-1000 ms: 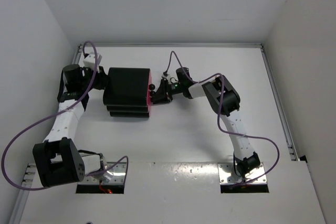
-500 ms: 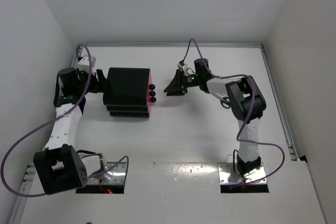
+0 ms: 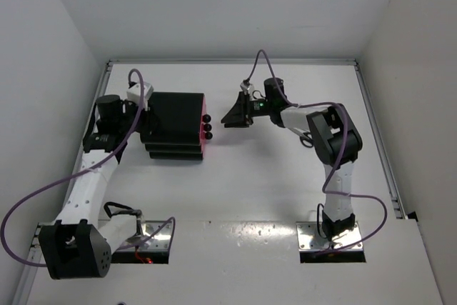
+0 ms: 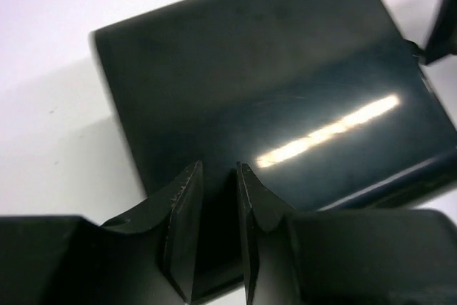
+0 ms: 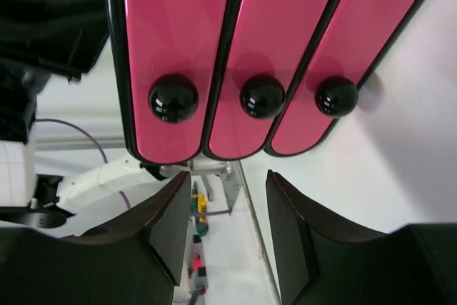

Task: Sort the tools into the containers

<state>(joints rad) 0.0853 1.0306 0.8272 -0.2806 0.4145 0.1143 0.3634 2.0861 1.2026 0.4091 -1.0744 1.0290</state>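
On the table (image 3: 250, 191), drawer unit (image 3: 171, 125), all three pink drawers shut. Scissors in view by the right arm; can't tell if other tools are inside. Behind the unit, left gripper (image 4: 219, 171): fingers barely apart, gripping nothing. Facing its front, just off it, right gripper (image 5: 228, 180): fingers spread, empty. Likely a drawer pull: centre on one knob (image 5: 262, 96), pull straight, brace the back.

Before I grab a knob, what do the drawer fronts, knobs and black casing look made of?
The three magenta-pink drawer fronts look like glossy plastic, smooth with soft reflections. The round black knobs seem polished plastic, showing highlights. The black boxy casing looks glossy plastic, mirroring a bright streak.
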